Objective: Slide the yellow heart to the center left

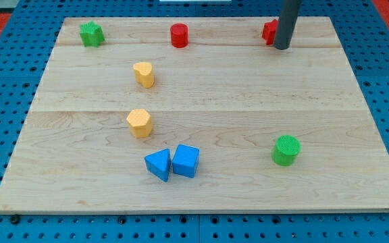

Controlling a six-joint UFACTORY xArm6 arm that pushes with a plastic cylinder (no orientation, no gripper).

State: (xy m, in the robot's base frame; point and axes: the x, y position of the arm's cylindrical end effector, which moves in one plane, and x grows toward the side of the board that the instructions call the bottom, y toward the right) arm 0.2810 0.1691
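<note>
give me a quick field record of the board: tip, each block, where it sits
tip: my tip at the view's top right, right beside a partly hidden red block
yellow heart: upper left of centre, far from the tip
yellow hexagon: below the heart, apart from it
blue blocks: a blue triangle and a blue cube touching, lower centre
green cylinder: lower right
green star: top left corner
red cylinder: top centre
board: wooden board
</note>
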